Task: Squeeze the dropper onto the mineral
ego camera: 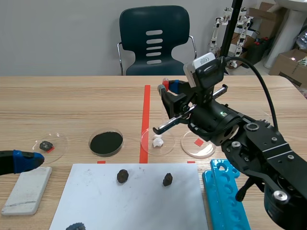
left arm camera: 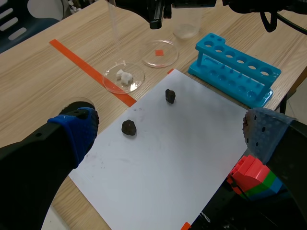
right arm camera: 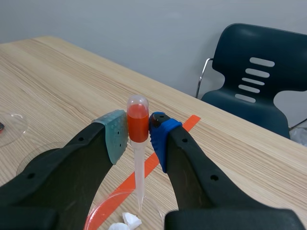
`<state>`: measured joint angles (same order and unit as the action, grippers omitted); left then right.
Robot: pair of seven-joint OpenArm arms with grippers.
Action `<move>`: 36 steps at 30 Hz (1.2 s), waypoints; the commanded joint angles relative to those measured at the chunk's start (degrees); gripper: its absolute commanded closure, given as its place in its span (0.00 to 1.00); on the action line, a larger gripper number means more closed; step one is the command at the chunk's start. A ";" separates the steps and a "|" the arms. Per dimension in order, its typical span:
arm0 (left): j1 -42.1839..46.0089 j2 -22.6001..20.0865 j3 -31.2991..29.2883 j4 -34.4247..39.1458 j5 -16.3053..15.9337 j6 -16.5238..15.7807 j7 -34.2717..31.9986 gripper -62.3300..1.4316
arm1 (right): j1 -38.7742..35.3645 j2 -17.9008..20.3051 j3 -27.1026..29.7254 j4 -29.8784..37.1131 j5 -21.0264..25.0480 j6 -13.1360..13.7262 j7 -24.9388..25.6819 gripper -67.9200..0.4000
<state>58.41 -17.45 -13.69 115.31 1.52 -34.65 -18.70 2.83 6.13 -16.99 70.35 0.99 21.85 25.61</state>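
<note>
Left pincer: my left pincer (left arm camera: pixel 170 132) hangs wide with nothing in it, high over the near left of the desk (ego camera: pixel 72 105), well above a grey slab (ego camera: pixel 26 189).
Paper sheet: the white sheet (ego camera: pixel 144 206) in front of me carries dark stones (ego camera: pixel 122 176). A blue rack (ego camera: pixel 225 196) stands at its 3 o'clock.
Mineral: the white mineral (right arm camera: pixel 127 221) lies in a clear dish (ego camera: pixel 144 143) just beyond the sheet, beside the orange tape line, at roughly 2 o'clock from my left pincer.
Right pincer: my right pincer (right arm camera: pixel 138 132) is clamped on the dropper (right arm camera: pixel 138 175), pads on its orange-red bulb.
Dropper axis: upright, bulb at 12 o'clock and tip at 6, over the dish.
Key relation: the mineral sits near 6 o'clock below the tip, perhaps slightly off. Tip and mineral look apart. My right arm is by far the nearer.
Next move: I judge a firmer pinch on the bulb is what's left, maybe after a small nudge to centre the tip.
Beyond: a dark chair (ego camera: pixel 153 38) stands at 12 o'clock past the desk.
</note>
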 commanded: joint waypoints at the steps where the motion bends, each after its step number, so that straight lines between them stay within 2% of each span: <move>1: 0.44 0.26 0.17 0.61 -0.61 -0.04 -1.01 0.00 | 1.16 -0.31 -0.24 0.28 0.46 0.00 0.81 0.80; 33: 0.44 0.26 0.17 0.61 -0.61 -0.04 -1.01 0.00 | 1.14 -0.92 -0.70 -1.16 0.46 0.00 -0.46 0.82; 36: 0.44 0.26 0.17 0.61 -0.61 -0.04 -1.01 0.00 | 1.14 -0.92 -0.70 -1.16 0.46 0.02 -0.46 0.87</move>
<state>58.41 -17.45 -13.69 115.31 1.52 -34.65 -18.70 2.85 5.23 -17.72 68.73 0.84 21.85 24.10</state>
